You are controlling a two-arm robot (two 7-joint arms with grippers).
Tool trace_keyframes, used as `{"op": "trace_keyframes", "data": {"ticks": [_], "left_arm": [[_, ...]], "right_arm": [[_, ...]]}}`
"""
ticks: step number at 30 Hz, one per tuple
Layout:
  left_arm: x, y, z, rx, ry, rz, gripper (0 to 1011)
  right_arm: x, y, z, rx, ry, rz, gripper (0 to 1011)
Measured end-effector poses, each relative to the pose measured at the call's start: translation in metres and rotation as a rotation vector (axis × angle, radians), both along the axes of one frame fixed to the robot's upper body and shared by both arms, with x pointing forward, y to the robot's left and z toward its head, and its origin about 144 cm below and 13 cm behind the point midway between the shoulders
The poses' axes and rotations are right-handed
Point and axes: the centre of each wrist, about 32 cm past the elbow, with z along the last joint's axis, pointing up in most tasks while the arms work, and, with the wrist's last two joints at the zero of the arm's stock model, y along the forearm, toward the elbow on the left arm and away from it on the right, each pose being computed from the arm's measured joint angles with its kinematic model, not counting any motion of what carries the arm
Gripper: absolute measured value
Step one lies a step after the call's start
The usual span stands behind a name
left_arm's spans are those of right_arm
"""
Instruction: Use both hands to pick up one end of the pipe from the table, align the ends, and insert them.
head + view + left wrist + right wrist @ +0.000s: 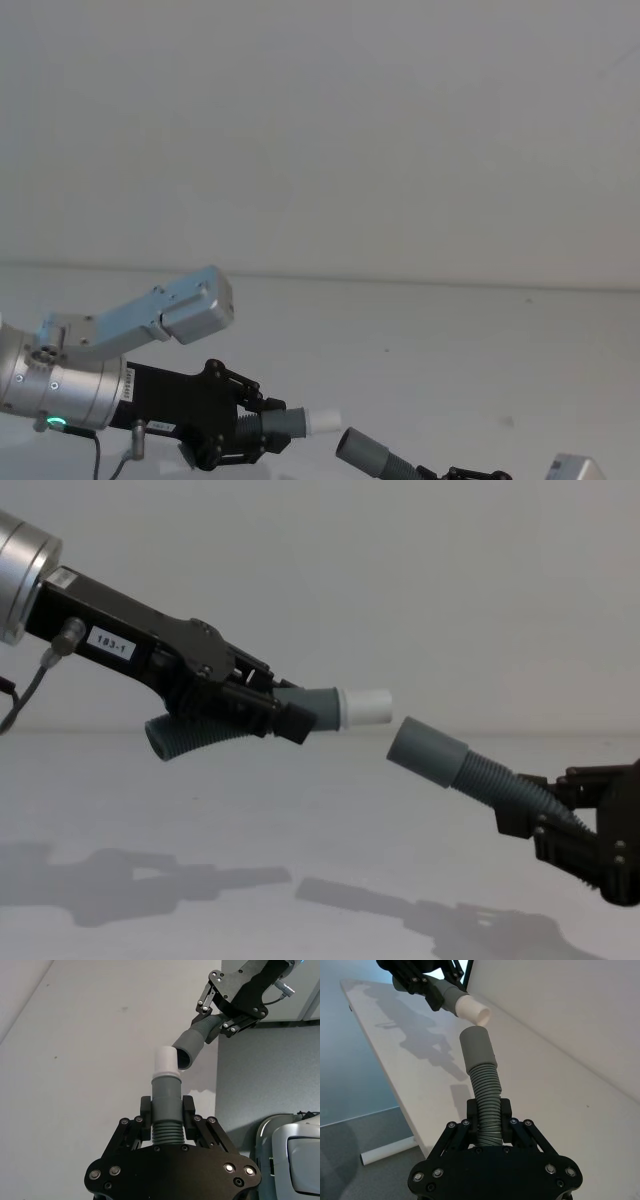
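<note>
1. Your left hand [285, 712] is shut on the grey cuff of the left hose piece [185, 735], just in front of its ribbed part. The white tip [368, 708] sticks out past the hand and points to the right.
2. Your right hand [540, 815] is shut on the ribbed part of the right hose piece [490, 778], farther back. A long bit of hose and the wide socket [428, 750] stick out toward the left hand.
3. Both pieces are up in the air over the white worktop [330, 820]. Neither one touches it.
4. The white tip and the socket are near each other but apart. In the chest view the tip sits a little higher than the socket's mouth, and the socket tilts up.
5. I think the job now is lining up. Lift the socket, or lower the tip, until the mouth faces the tip. Turn your right wrist so the two pieces make one straight line.
6. Then push slowly and straight. The right hose looks bendy and is held far back, so it may buckle if you are off centre.
</note>
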Motion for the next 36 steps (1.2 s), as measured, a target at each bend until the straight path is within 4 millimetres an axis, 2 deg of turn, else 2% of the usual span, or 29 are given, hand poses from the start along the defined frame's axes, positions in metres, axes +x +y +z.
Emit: {"op": "trace_keyframes", "data": {"ticks": [36], "left_arm": [[0.014,0.002,-0.011,-0.003,0.027,0.008,325]], "right_arm": [[0.005,-0.001,0.010,0.070,0.066,0.034,230]]}}
